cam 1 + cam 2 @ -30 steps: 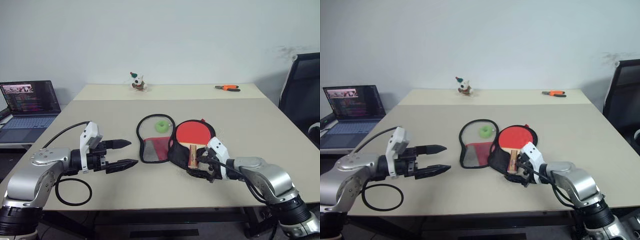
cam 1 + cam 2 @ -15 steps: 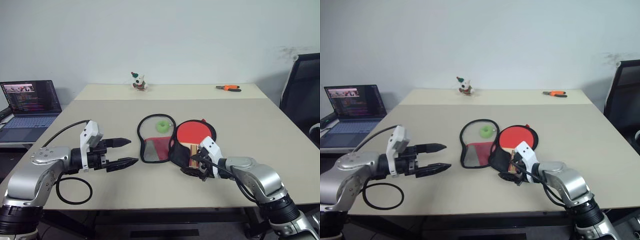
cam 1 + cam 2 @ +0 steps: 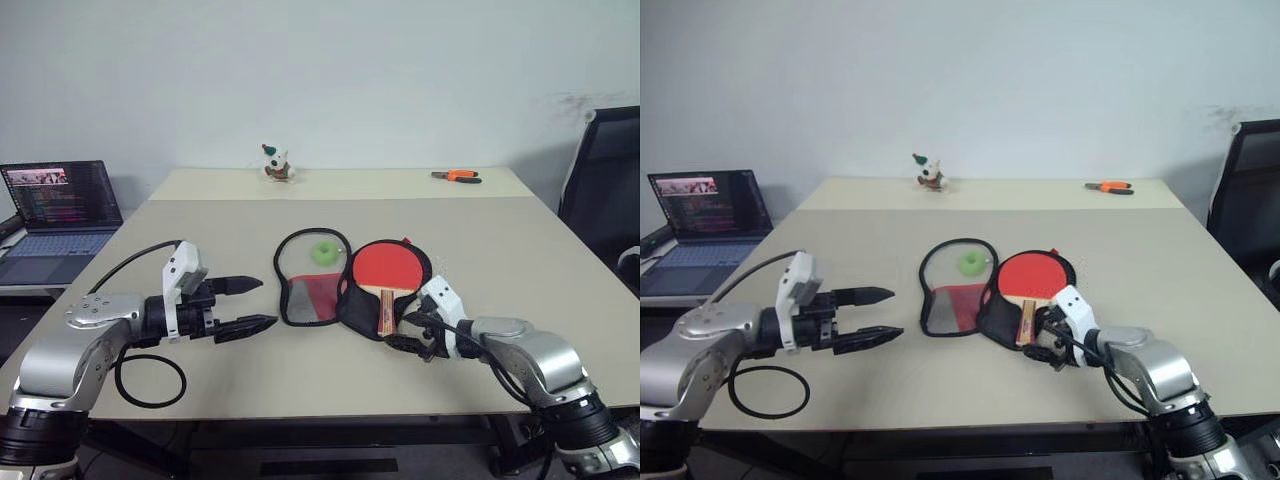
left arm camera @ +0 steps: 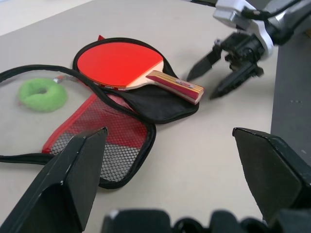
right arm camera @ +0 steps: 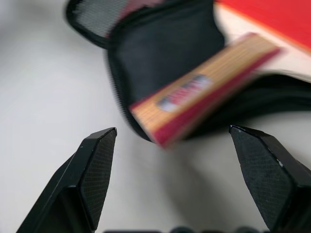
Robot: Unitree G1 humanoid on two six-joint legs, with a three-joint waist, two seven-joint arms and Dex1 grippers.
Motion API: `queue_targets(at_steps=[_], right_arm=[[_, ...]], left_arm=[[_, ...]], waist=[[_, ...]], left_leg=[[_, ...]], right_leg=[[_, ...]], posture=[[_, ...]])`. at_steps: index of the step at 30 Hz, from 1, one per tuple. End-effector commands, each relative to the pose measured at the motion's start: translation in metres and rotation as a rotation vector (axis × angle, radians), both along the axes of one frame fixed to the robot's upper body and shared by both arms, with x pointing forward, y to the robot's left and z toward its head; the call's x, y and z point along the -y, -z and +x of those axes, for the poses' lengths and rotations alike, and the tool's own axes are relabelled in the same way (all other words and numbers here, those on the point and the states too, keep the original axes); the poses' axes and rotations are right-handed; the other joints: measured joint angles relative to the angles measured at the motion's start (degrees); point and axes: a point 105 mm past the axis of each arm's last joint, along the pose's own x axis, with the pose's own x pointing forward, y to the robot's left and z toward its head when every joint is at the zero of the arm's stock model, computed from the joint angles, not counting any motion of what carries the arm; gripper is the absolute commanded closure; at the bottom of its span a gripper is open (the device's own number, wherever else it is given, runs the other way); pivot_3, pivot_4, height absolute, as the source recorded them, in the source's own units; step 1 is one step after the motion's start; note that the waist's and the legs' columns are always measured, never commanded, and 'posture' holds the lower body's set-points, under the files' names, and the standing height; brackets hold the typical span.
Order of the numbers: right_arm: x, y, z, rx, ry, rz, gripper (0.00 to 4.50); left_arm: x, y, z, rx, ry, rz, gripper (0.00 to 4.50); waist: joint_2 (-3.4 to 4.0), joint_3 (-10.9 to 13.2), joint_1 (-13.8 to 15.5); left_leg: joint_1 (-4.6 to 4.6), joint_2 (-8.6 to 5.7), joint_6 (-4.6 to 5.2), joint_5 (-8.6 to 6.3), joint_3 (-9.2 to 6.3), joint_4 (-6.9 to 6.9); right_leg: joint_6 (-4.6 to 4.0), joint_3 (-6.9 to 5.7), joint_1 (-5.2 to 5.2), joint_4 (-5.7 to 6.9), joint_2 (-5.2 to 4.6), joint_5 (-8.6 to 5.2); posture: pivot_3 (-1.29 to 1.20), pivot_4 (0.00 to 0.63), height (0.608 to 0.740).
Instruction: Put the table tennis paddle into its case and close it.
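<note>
The table tennis paddle lies red face up on the black right half of the case, its wooden handle pointing toward me. The case is unzipped and spread flat. Its left half shows mesh and a red panel. My right gripper is open just off the handle's end, low over the table, with nothing between its fingers; the left wrist view also shows that right gripper. My left gripper hovers open to the left of the case, holding nothing.
A small green ring rests on the case's mesh half. A black cable loop lies at the near left edge. A laptop stands off the table's left, a small toy and orange pliers at the back, a black chair at right.
My right gripper wavered a little beside the handle's end and stays open. Left arm, paddle and case have not moved.
</note>
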Motion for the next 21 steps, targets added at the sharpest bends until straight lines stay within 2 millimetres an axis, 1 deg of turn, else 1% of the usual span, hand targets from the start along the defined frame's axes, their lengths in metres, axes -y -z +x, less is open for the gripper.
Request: queue_targets(at_steps=[1, 5, 7, 15, 19, 21], right_arm=[[-0.017, -0.013, -0.003, 0.047, -0.06, 0.023, 0.45], [-0.031, -0.012, -0.003, 0.055, -0.086, 0.032, 0.45], [-0.034, -0.013, -0.003, 0.06, -0.089, 0.031, 0.45], [-0.018, -0.021, 0.01, 0.115, -0.019, 0.014, 0.45], [-0.024, -0.026, 0.012, 0.128, -0.008, 0.035, 0.45], [-0.029, -0.023, 0.017, 0.166, 0.017, 0.01, 0.45]], left_arm=[[0.002, -0.009, 0.0, 0.043, 0.013, 0.011, 0.0], [0.002, -0.008, -0.001, 0.045, 0.011, 0.011, 0.0], [0.002, -0.008, -0.001, 0.045, 0.01, 0.011, 0.0], [0.0, -0.007, -0.002, 0.045, -0.002, 0.01, 0.0], [0.001, -0.006, 0.0, 0.046, -0.006, 0.006, 0.0], [0.002, -0.006, 0.001, 0.048, -0.004, 0.005, 0.0]], waist=[[0.0, 0.0, 0.04], [0.0, 0.0, 0.01], [0.0, 0.0, 0.01], [0.0, 0.0, 0.07], [0.0, 0.0, 0.05], [0.0, 0.0, 0.05]], left_leg=[[-0.01, -0.01, 0.0, 0.0, 0.0, 0.0], [0.0, -0.03, 0.0, 0.0, -0.01, 0.0], [0.0, 0.0, 0.0, 0.0, -0.02, 0.0], [0.0, -0.03, 0.0, 0.0, -0.02, 0.0], [0.0, -0.02, 0.0, 0.0, -0.02, 0.0], [0.0, -0.01, 0.0, 0.0, -0.02, 0.0]], right_leg=[[0.0, 0.0, 0.0, 0.0, 0.0, 0.0], [0.0, 0.01, 0.0, 0.0, 0.0, 0.0], [0.0, -0.01, 0.0, 0.0, 0.0, 0.0], [0.0, -0.02, 0.0, 0.0, 0.0, 0.0], [-0.01, 0.0, 0.0, 0.0, 0.0, 0.01], [-0.01, -0.01, 0.0, 0.0, 0.0, 0.01]], posture=[[0.0, 0.15, 0.74], [0.0, 0.15, 0.74], [0.0, 0.15, 0.74], [0.0, 0.15, 0.74], [0.0, 0.15, 0.74], [0.0, 0.15, 0.74]])
